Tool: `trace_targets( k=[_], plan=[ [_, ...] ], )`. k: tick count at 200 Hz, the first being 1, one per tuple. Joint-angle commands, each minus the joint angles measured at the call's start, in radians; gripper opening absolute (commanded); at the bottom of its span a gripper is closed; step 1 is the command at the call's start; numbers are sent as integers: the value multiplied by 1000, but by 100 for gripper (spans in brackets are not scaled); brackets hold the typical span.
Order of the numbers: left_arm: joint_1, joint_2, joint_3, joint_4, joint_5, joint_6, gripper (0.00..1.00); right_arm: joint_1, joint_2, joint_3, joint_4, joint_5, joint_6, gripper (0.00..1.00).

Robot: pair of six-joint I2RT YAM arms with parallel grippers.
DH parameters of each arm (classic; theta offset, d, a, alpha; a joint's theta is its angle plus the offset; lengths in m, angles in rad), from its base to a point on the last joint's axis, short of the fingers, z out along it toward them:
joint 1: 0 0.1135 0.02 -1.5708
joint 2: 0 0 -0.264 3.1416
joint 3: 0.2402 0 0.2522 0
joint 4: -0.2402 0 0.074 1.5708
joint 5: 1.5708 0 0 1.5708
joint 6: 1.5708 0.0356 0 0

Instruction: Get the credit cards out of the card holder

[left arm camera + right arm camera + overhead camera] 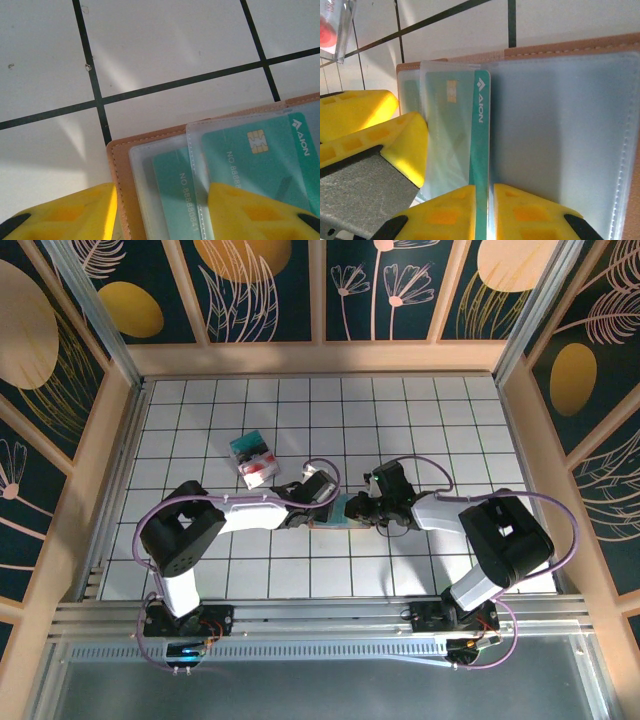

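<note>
While left claw (161, 212) gapes over card holder (120, 170) — right claw (484, 205) straddles teal card's edge.

Counting one card holder (121, 180) lying open on the worktop (450, 420). Two teal cards (250, 165) are showing inside clear sleeves (560, 125). One small clear box (252, 460) is sitting apart. Two tools are flanking the card holder: left tool (160, 220), right tool (487, 215).

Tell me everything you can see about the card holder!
The card holder lies open on the white tiled table. Its cover looks like tan leather with stitched edges. Inside are cloudy plastic sleeves with teal cards in them, one showing a gold chip. The left claw has a yellow finger on one sleeve; the right claw straddles a card's edge.
</note>
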Motion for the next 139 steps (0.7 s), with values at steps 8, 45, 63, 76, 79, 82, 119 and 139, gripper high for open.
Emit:
trace_targets(
  k=[8, 45, 63, 76, 79, 82, 119, 139],
  plan=[
    [-3, 16, -50, -86, 35, -12, 49, -3, 4, -33, 100, -37, 33, 18],
    [-3, 9, -59, -66, 60, -25, 49, -5, 18, -46, 167, -73, 59, 16],
    [-2, 9, -62, -60, 67, -32, 49, -4, 13, -44, 162, -74, 55, 7],
    [-1, 3, -66, -58, 67, -37, 49, -38, 0, -44, 131, -61, 45, 1],
    [-1, 3, -67, -58, 66, -40, 49, -40, -4, -44, 122, -55, 41, 1],
    [-1, 1, -69, -59, 62, -43, 48, -43, -8, -44, 115, -53, 39, 1],
    [-2, -23, -85, -61, 31, -56, 49, -83, -67, -64, 42, -21, 2, 0],
    [-2, -20, -86, -61, 22, -54, 49, -93, -98, -60, -9, 3, -22, 0]
  ],
)
